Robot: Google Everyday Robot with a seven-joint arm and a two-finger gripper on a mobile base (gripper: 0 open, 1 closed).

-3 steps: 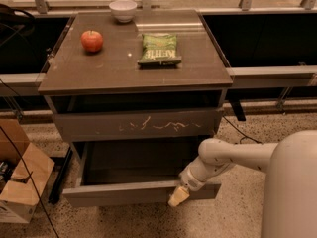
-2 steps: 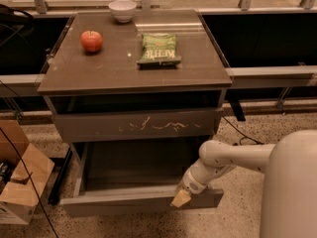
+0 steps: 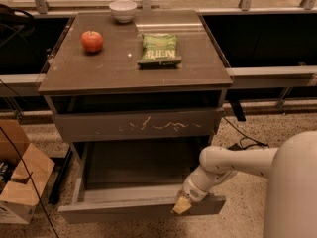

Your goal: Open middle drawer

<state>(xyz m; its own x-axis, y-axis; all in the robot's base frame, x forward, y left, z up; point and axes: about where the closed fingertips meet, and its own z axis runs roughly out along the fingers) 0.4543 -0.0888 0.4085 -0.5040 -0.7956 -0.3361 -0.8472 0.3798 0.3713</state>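
Observation:
The middle drawer [image 3: 133, 211] is the plain grey-brown one below the scratched drawer front [image 3: 138, 125]. It stands pulled well out toward me, and its bare inside [image 3: 138, 165] shows. My gripper [image 3: 181, 206] is at the top edge of this drawer's front panel, right of its middle, with its tan tip over the panel. The white arm [image 3: 233, 165] reaches to it from the right.
On the cabinet top [image 3: 114, 68] lie a red apple [image 3: 92, 40], a green chip bag [image 3: 160, 49] and a white bowl [image 3: 123, 10]. A cardboard box [image 3: 20, 182] stands on the floor at the left. Cables run on the floor at both sides.
The middle drawer has slid further out toward me, and my gripper has moved with its front panel, down in the view.

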